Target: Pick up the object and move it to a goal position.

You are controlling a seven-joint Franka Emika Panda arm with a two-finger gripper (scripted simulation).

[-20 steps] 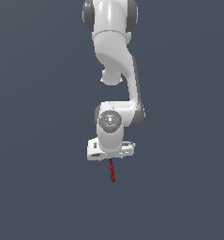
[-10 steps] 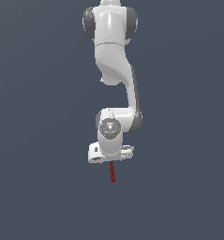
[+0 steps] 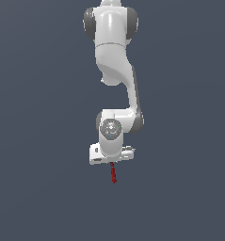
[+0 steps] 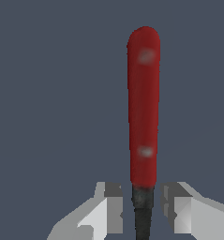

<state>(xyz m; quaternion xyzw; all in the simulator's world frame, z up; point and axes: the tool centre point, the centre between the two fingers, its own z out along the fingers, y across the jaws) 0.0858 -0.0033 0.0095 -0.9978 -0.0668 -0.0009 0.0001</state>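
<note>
In the exterior view the white arm (image 3: 115,70) is reaching straight down, and the tool (image 3: 113,172) is lying red and thin under the claw (image 3: 112,162). In the wrist view the tool's (image 4: 144,108) black tip is sitting between the two grey fingers (image 4: 108,208) of the claw (image 4: 143,208); small gaps are showing on both sides, so I cannot tell whether it is pinching

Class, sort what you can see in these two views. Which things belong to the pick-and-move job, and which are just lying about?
Belongs to the job:
- red-handled tool, its black tip between the fingers
- gripper, fingers standing apart on either side of that tip

Just lying about:
- no other object shows in either view
</note>
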